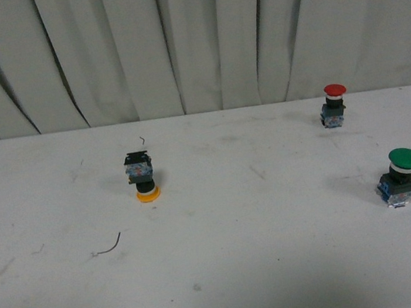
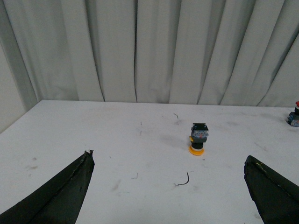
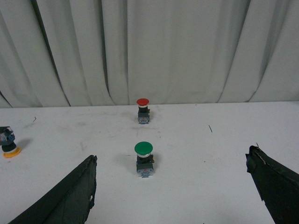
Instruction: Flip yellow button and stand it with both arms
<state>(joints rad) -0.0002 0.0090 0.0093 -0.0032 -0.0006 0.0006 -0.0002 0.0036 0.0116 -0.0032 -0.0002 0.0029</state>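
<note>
yellow button [image 1: 144, 178]: inverted, cap down on white table [image 1: 257, 279], contact block up, left of centre | red-capped button [image 1: 334, 105], green-capped button [image 1: 401, 174]: upright, well apart on the right | left gripper [image 2: 168, 157]: jaws spread wide, facing yellow button | right gripper [image 3: 171, 155]: jaws spread wide, facing green-capped button

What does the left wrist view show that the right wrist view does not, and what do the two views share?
Only the left wrist view shows the open left hand and a dark curved strand lying on the table. Only the right wrist view shows the open right hand and the green button, standing cap up. Both show the yellow button resting cap down, the red button (cut off by the picture edge in the left wrist view), the white table and the grey curtain.
</note>
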